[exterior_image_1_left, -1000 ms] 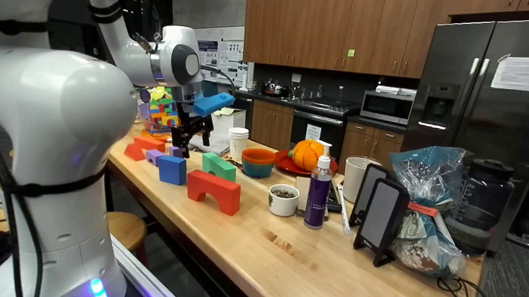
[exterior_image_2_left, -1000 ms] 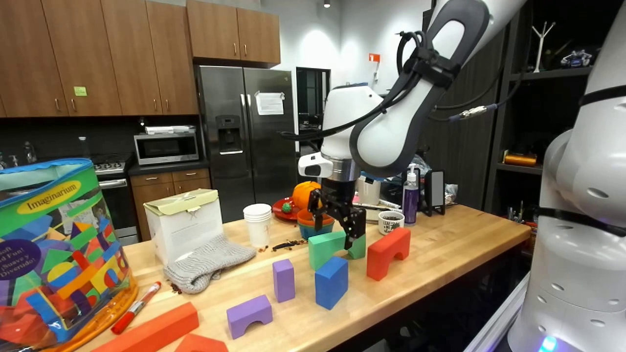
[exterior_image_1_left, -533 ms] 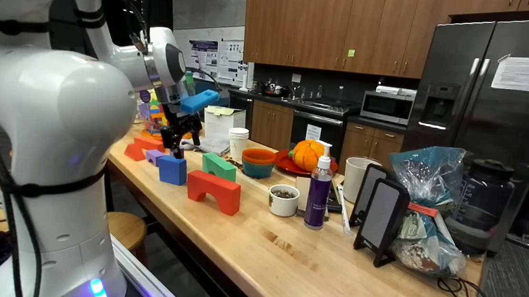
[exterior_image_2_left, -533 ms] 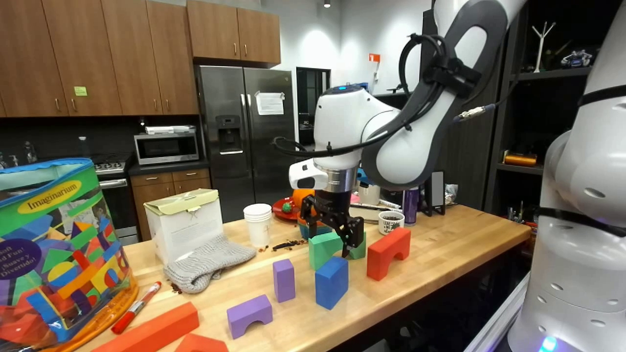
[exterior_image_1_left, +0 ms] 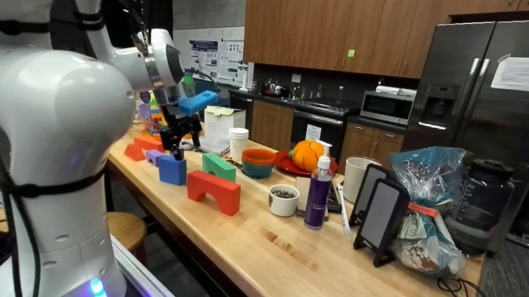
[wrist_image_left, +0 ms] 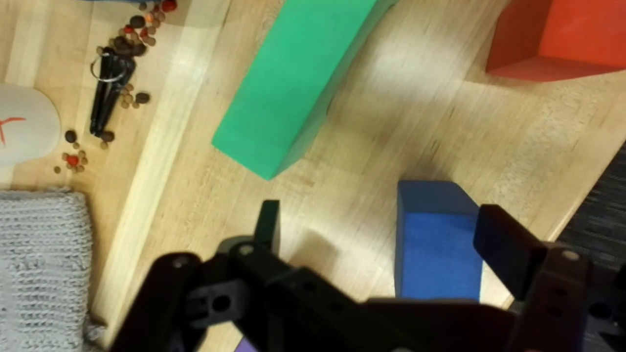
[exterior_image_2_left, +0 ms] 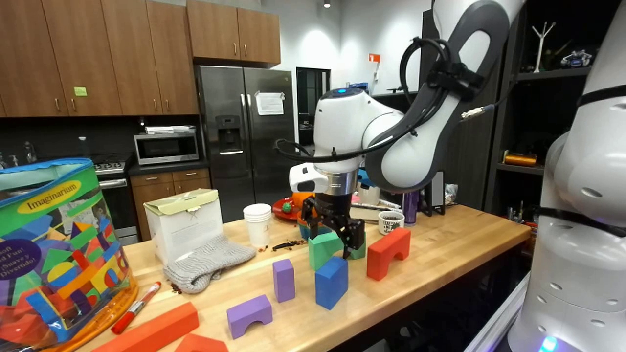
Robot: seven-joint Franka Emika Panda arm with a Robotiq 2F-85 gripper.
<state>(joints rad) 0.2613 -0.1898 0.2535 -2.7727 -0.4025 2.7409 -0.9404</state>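
Wrist view: fingers (wrist_image_left: 508, 254) spread wide, nothing held. Matte blue rectangular foam-like block (wrist_image_left: 437, 254) stands on the pale wooden worktop (wrist_image_left: 415, 127), below the tips and within the span between them as seen from the wrist, nearer the finger on the right of that picture, which overlaps its edge. In an exterior view a fingertip (exterior_image_2_left: 352, 238) hangs at or just above the blue block's top; contact cannot be told.

Neighbours, relative to the fingers: matte green arch-shaped block (wrist_image_left: 298, 88) ahead of the tips, near; matte red arch-shaped block (exterior_image_2_left: 386, 246) ahead too, but farther off; upright purple block (exterior_image_2_left: 283, 281) near, apart from the blue block; grey knitted cloth (wrist_image_left: 41, 274) well out to the side, past the finger on the left of the wrist view.

Progress, as judged: early, a positioning stage. Done: fingers placed over the blue block, gap apparently wide enough for it. Left: no grip made, no block lifted. All four blocks noted rest directly on the worktop, apart from one another. Alignment uncertain: the blue block sits off-centre in the gap.
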